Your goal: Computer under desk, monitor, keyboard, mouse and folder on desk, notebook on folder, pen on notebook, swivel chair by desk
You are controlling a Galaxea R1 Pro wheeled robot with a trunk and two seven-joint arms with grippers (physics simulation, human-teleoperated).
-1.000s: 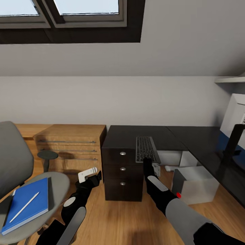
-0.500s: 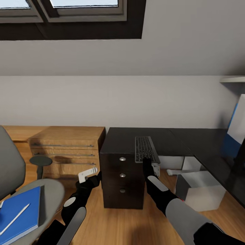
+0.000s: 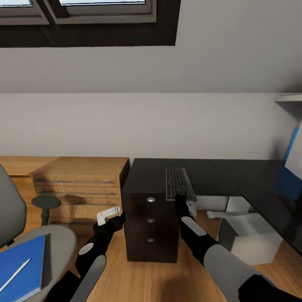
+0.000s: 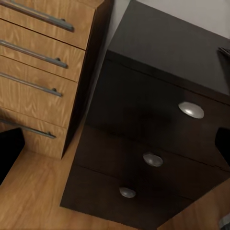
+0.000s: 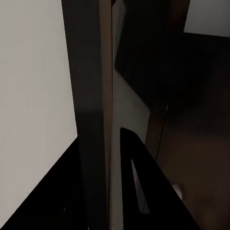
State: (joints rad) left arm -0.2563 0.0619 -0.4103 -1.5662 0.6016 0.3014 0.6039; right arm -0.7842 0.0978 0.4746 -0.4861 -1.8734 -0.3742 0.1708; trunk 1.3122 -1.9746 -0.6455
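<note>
My right gripper [image 3: 183, 199] is shut on the near end of the dark keyboard [image 3: 179, 183], which lies over the left end of the black desk [image 3: 235, 174]; I cannot tell whether it touches the top. In the right wrist view the keyboard [image 5: 91, 120] is an edge-on dark slab between the fingers [image 5: 143, 187]. My left gripper [image 3: 111, 217] hangs open in front of the drawers, holding nothing. At the lower left, the blue folder [image 3: 23, 270] lies on the swivel chair [image 3: 61, 243] with the pen [image 3: 14, 274] on it. The silver computer [image 3: 251, 243] stands under the desk.
A black drawer unit [image 3: 151, 222] with three round knobs [image 4: 191, 109] stands straight ahead under the desk's end. A light-wood chest of drawers [image 3: 84, 182] adjoins it on the left. The edge of the monitor's screen is at the right, the sloped wall and skylight above.
The camera has moved closer to the drawer unit, so the chair has slid toward the picture's left edge and the monitor has mostly left it at the right. Both grippers keep their pose.
</note>
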